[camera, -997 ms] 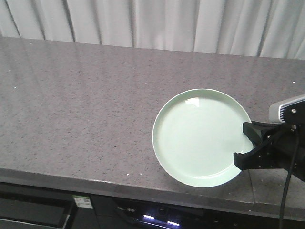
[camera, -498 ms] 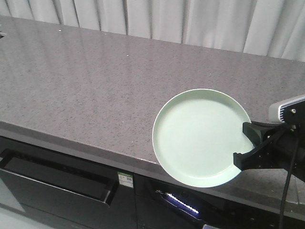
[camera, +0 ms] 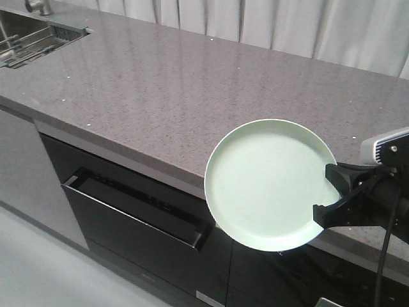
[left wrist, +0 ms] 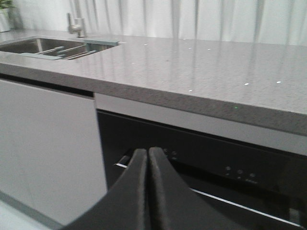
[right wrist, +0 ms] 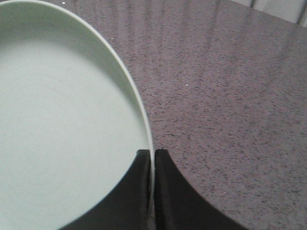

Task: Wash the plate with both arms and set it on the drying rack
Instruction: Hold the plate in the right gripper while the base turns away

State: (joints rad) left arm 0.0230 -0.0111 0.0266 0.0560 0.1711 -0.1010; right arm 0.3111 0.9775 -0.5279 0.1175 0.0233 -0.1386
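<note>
Although the round pale mint-green plate [camera: 268, 185] is already in hand, nothing here shows any washing done, so by my reading the task is at its carrying stage: the trip to the steel sink [camera: 16, 29] at the counter's far left end, the two-armed wash and the placing on the drying rack of parallel steel rods [left wrist: 69, 49] lying across that sink all remain. The black right gripper [right wrist: 151, 160] has its jaws pinched narrowly on the plate's upturned rim, one finger on either side, and it holds the plate steeply tilted in the air, partly over the front edge of the grey speckled stone countertop [camera: 160, 96] and well apart from the sink. The black left gripper [left wrist: 147, 160] hangs before the dark cabinet front [left wrist: 201, 153], above counter height, its fingers pressed together on nothing and pointing toward the cabinets.
</note>
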